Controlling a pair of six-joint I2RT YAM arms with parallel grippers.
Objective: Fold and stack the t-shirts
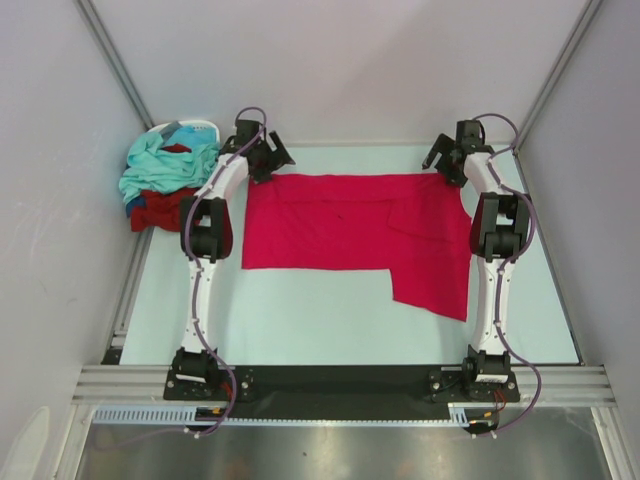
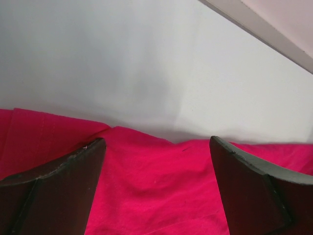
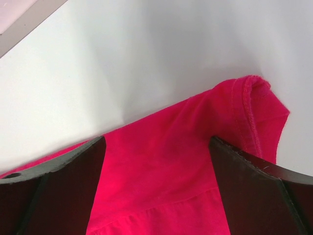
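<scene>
Lying flat: crimson shirt (image 1: 330, 225) | teal-and-maroon heap (image 1: 160, 172) beside left arm (image 1: 215, 195), partly covering basket (image 1: 196, 127) | both arms' jaws spread

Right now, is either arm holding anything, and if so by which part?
Nothing is held. The left fingers and the right fingers stand open over the far edge of the pink shirt, with no cloth pinched.

Pale table (image 1: 300, 320) between white walls (image 1: 350, 60) with grey metal framing (image 1: 340, 385).

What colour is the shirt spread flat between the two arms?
The shirt is bright crimson-pink; the top external view shows it best.
</scene>
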